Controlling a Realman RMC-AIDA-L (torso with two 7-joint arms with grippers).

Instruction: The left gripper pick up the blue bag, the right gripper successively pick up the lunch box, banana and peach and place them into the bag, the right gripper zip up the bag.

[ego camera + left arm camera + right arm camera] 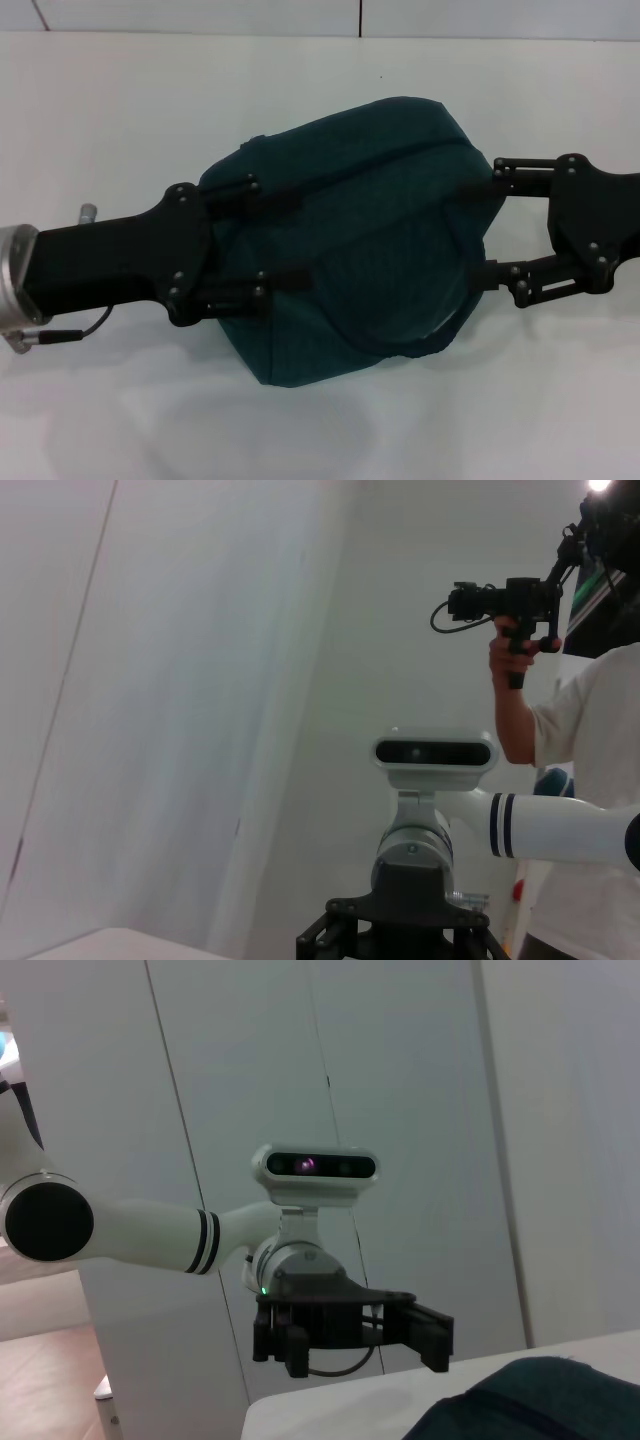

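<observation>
While the blue bag (350,240) sits bulging in the middle of the white table (120,120), both arms of the robot reach in at it from opposite sides, seen from the head camera. The left gripper (262,232) comes in from the left edge of the view, its two black fingers (285,197) spread apart and reaching over the near and far parts of the bag's left flank, held in the air above the dark teal fabric; they pinch none of it. The right gripper (482,222) enters from the right, its linkage fingers likewise set wide and hovering above the bag's right end, one finger tip (500,170) at the far side and the other at the near side by the curved zipper seam (440,335) that arcs across the bag's top. The lunch box, banana and peach show in none of the views. In the right wrist view a corner of the bag (540,1400) rests on the table edge, with the white left arm and its wrist camera behind it. In the left wrist view the right arm's wrist camera stands before a pale wall, and a person (585,780) in a white shirt holds up a camera on a handle (505,605) beside it.
</observation>
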